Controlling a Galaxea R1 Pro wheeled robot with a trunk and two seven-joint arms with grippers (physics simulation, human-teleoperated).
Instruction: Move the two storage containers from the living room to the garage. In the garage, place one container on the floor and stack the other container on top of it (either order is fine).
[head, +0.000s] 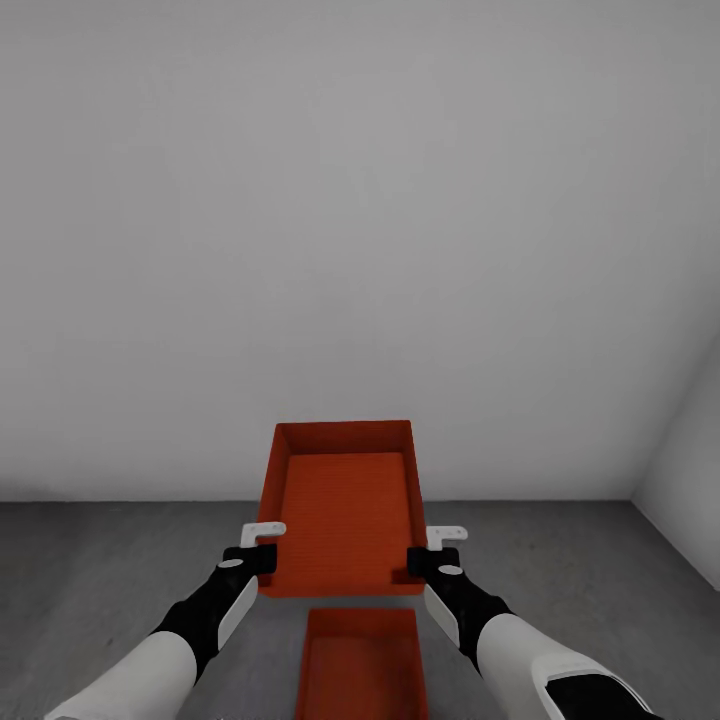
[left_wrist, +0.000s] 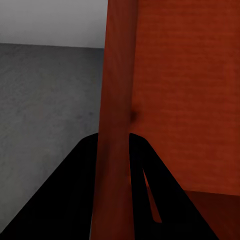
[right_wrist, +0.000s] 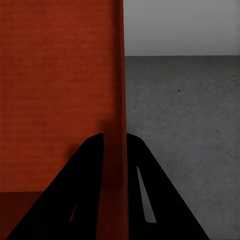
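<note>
The left gripper (head: 262, 545) and right gripper (head: 432, 548) each pinch a side wall of the raised container (head: 345, 500). A second container (head: 362, 665) sits on the grey floor (head: 100, 570) nearer, apparently straight beneath

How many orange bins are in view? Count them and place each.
2. One storage container is held up between the left gripper and right gripper; the other container sits on the grey floor below it.

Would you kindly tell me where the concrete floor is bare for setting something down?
Bare floor runs along the white wall to either side of the held container, gripped by the left pincer and right pincer. Crowded: the middle, where the lower container sits.
</note>
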